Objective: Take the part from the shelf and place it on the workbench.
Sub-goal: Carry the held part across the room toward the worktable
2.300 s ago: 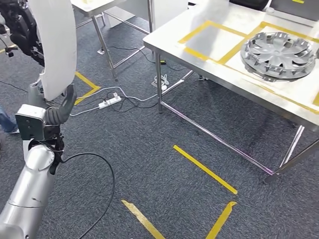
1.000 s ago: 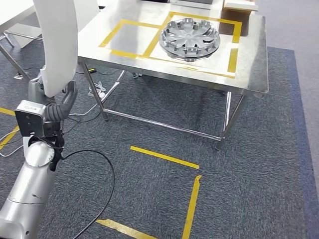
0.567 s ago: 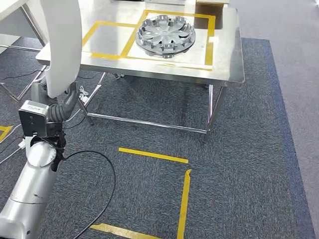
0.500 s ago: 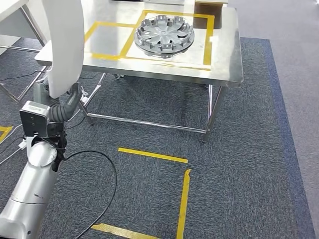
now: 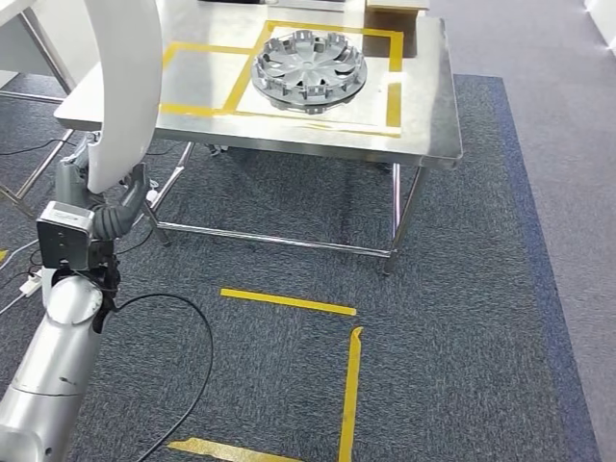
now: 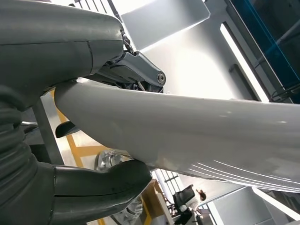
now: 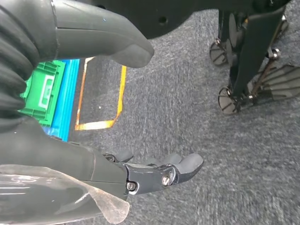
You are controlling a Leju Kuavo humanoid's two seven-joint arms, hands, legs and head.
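A: Where is the part?
B: The left hand (image 5: pixel 119 207) grips a long curved white panel (image 5: pixel 123 87), upright beside the steel workbench's (image 5: pixel 428 115) left edge.
A: And next?
B: Probably carry it level to the bare yellow-taped square (image 5: pixel 199 72) (silver hubcap (image 5: pixel 309 69) occupies the other). Right hand (image 7: pixel 155 171) hangs empty, fingers apart.

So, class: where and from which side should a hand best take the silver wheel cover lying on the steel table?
Grip the wheel cover by its raised outer rim on the edge nearest the table's front, coming from above. It lies flat, so only the rim offers a graspable edge.
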